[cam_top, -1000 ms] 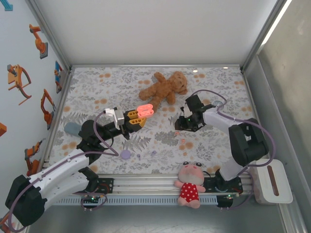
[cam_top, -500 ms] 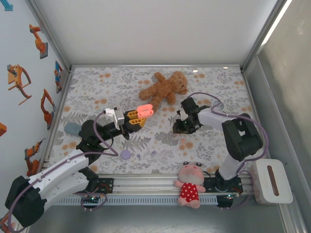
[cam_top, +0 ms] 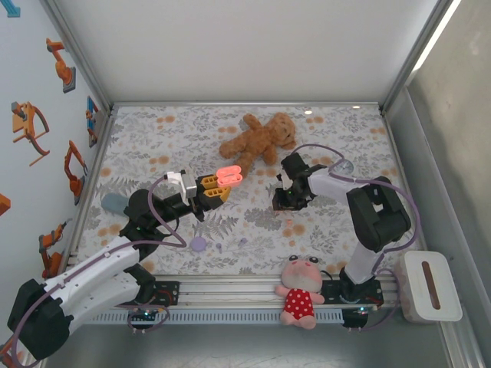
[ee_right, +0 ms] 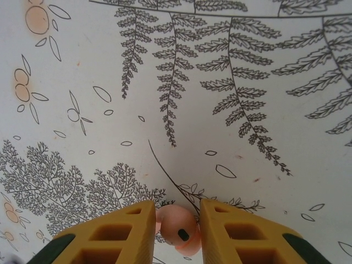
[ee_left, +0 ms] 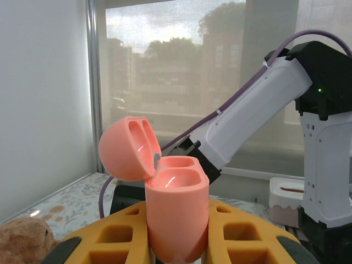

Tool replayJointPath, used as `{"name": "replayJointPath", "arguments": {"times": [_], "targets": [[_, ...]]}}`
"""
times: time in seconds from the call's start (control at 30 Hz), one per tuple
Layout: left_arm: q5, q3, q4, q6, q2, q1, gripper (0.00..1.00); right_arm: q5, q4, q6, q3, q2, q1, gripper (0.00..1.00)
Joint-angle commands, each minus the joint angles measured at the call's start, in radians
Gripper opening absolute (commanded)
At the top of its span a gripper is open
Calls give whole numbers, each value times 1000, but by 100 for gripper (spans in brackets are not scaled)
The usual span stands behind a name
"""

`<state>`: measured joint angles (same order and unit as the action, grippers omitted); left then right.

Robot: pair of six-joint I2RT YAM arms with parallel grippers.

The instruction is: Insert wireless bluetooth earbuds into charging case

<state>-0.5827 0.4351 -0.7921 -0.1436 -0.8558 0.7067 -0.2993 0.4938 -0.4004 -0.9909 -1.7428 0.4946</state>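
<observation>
**Pink earbud between the right fingers, open case held up on the left**

On my right wrist feed the pink earbud [ee_right: 176, 228] lies on the fern-print mat [ee_right: 231, 82], directly between the two yellow fingers [ee_right: 129, 231] of the right gripper [ee_right: 176, 207]. It is a small, glossy, rounded bud in salmon pink, with a dark oval mark on the face turned toward the camera. The fingers stand just beside it on either side. I cannot tell whether the pads are pressing it or only flanking it. From above, that gripper sits low on the mat, near the middle of the table and below the brown teddy bear [cam_top: 258, 139].

The left gripper [cam_top: 219, 188] is pinched on the pink charging case [ee_left: 176, 192], holding it upright and off the table, well apart from the earbud. The case's lid [ee_left: 127, 148] is swung open to one side on its hinge. I can see two hollow wells in the lid and two in the base.

Nearer the arm bases, a round pale purple case [cam_top: 199, 244] lies flat on the mat. Two tiny pale purple pieces [cam_top: 242, 241] lie near it, too small for me to make out.
</observation>
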Motion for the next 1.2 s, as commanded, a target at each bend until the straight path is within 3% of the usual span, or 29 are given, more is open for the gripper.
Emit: {"name": "replayJointPath", "arguments": {"times": [0.0, 0.73, 1.17], "targets": [[6, -2, -13, 16, 18, 4, 15, 17, 24, 9, -22, -12, 9, 24], [12, -9, 3, 16, 28, 4, 15, 29, 49, 41, -34, 69, 12, 18], [30, -24, -29, -15, -16, 5, 15, 103, 156, 114, -130, 376, 22, 18]]}}
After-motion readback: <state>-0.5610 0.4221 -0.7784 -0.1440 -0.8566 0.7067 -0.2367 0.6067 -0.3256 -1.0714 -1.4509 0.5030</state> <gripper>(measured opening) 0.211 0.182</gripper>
